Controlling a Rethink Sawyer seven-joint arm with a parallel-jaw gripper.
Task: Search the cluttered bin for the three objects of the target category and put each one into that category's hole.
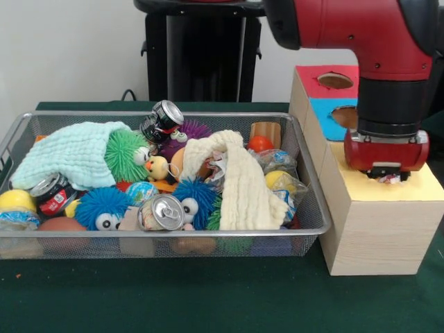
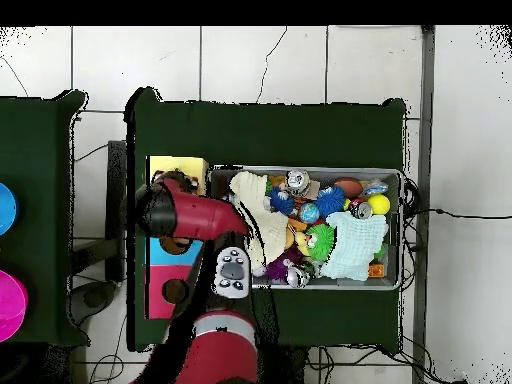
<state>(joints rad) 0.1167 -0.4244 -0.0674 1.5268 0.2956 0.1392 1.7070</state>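
At the near edge, the green-covered desk (image 1: 208, 298) lies bare in a wide strip in front of the wire mesh bin (image 1: 166, 239) and the wooden box with coloured top panels (image 1: 374, 236). No gap of green cloth separates bin and box. Inside the bin, against the near wall at 6 o'clock, a silver drink can (image 1: 161, 212) lies on its side between two blue fuzzy balls with googly eyes (image 1: 103, 207). A cream knitted cloth (image 1: 239, 182) drapes over the middle, hiding whatever sits beneath; a mint-green cloth (image 1: 73, 154) covers the 9 o'clock side, with a green spiky ball (image 1: 127, 154) poking out. A second can, black and red (image 1: 162, 122), tilts at 12 o'clock by the far rim.

The claw (image 1: 386, 176) hangs just over the box's yellow panel (image 1: 388, 187); something small and crumpled shows at its underside, but I cannot tell whether it is clenched or released. The arm's body cuts off the blue panel's hole (image 1: 345, 116). The red panel's hole (image 1: 335, 80) is at the far end.
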